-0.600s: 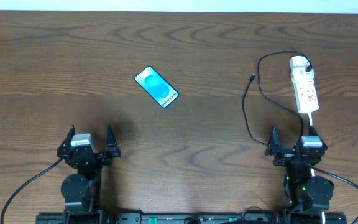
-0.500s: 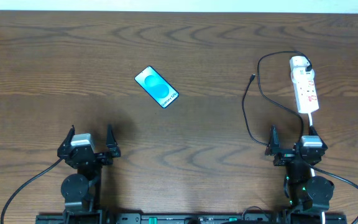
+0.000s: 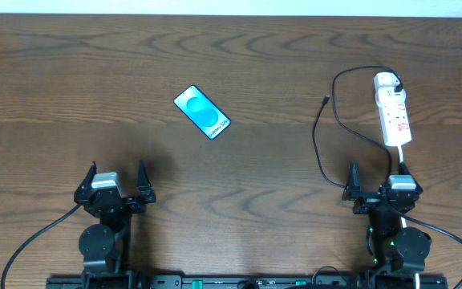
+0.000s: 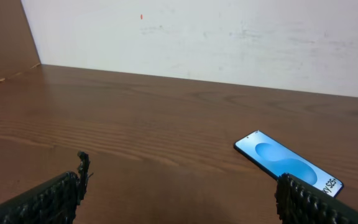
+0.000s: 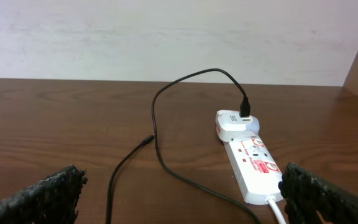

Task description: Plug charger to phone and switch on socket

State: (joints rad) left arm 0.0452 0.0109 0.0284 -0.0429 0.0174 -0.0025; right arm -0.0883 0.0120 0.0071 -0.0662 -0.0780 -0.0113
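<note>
Both end effectors spread wide, nothing held. Right end effector [image 3: 378, 178] is nearer the charger [image 3: 317, 136]: plug tip on desk [image 3: 54, 80] at its 11 o'clock. Socket [image 3: 393, 112] approx at its 12. Phone [image 3: 202, 112] at 2 o'clock of left end effector [image 3: 117, 175], long axis 10-to-4, well apart from tip. Phone port & socket switch too small to make out.

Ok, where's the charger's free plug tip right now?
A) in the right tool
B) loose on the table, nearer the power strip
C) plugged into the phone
B: the charger's plug tip lies bare on the table, well apart from the phone and closer to the power strip.
</note>
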